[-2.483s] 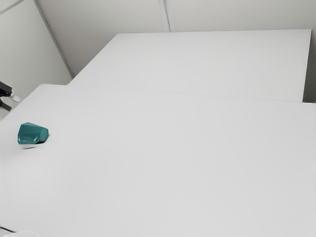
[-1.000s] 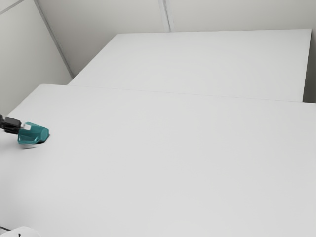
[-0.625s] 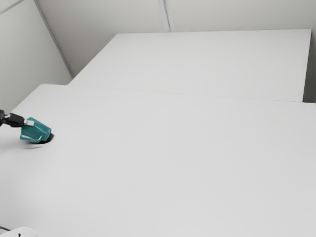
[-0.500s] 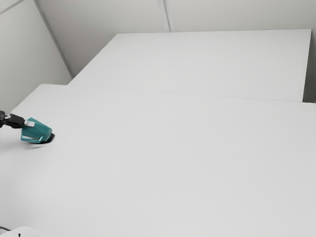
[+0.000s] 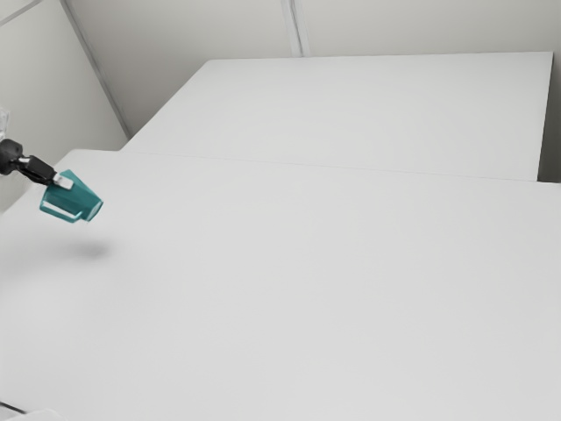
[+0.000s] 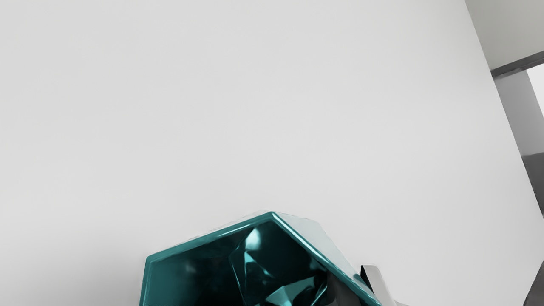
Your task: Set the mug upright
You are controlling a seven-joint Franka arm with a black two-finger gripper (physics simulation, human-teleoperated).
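Exterior view: mug [image 5: 79, 198], teal, tilted, aloft over the tabletop [image 5: 280, 289], toward the exterior view's left.
Pincer [image 5: 62, 181]: clamped on the mug near its rim.
Wrist view: mug, open end facing the camera.

wrist view crops the mug [image 6: 163, 278].

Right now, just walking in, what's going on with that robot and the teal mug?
A robot arm has the teal mug in its gripper and is holding it clear of the white table, with a soft shadow on the tabletop below. The mug hangs at a slant, its open end toward the gripper and its base angled down toward the exterior view's right. The job is to set it upright, and it isn't standing on the table yet.
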